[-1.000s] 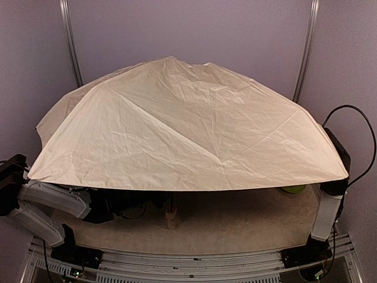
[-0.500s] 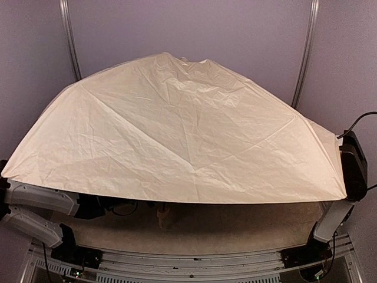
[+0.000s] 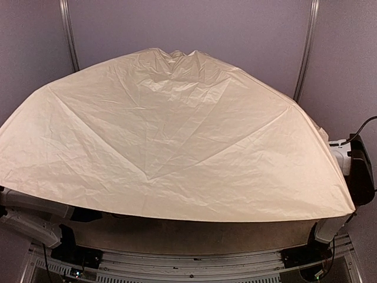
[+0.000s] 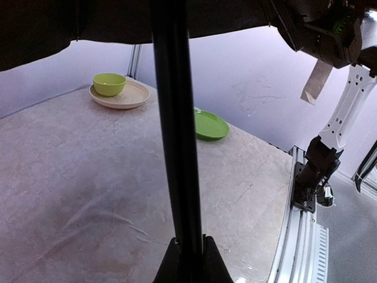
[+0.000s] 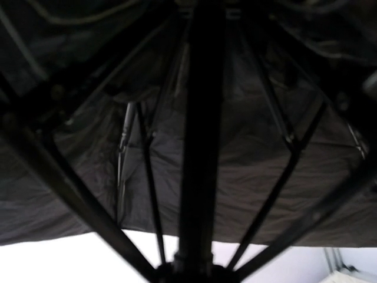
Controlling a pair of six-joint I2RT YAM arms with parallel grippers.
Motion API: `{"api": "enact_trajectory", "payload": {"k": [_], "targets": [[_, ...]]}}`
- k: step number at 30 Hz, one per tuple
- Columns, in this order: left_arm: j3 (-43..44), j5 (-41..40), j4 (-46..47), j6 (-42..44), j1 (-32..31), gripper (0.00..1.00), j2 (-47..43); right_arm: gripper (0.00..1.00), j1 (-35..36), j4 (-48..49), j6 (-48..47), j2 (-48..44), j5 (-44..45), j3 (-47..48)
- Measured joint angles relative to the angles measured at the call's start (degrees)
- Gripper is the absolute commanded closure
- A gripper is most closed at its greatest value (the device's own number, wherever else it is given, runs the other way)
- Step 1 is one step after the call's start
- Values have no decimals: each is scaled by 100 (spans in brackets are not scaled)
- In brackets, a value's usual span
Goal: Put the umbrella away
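Your umbrella [image 3: 177, 135] stands partly open over the desk [image 4: 76, 177]. From above, its creased cream canopy hides nearly the whole surface and most of both arms. The fabric is bunched at the crown.

Your left end effector [image 4: 189, 259] is clamped tight on the thin black shaft [image 4: 174, 118], with its fingers pressed against both sides of it low down. The shaft rises upright from that grip into the dark underside of the canopy.

Your right end effector [image 5: 194, 272] is up under the canopy. Its wrist view shows only black lining [image 5: 247, 177] and ribs [image 5: 147, 177] spreading from a point at the bottom edge. The fingers are lost in the dark there, so you cannot tell how far open they are or whether they hold anything.

Seen from the left wrist, a green bowl [image 4: 109, 84] sits on a cream plate [image 4: 132, 97] beyond the shaft and to its left. A green plate [image 4: 211, 125] lies on the desk just to the right of the shaft and behind it. The right arm [image 4: 347, 100] rises well to the right of the shaft.
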Motion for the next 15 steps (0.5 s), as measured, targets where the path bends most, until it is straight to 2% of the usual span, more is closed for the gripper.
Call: {"api": "enact_trajectory", "payload": {"k": [15], "targets": [[9, -380, -50, 317, -317, 100, -107, 100, 205, 278, -22, -92, 37, -243]]}}
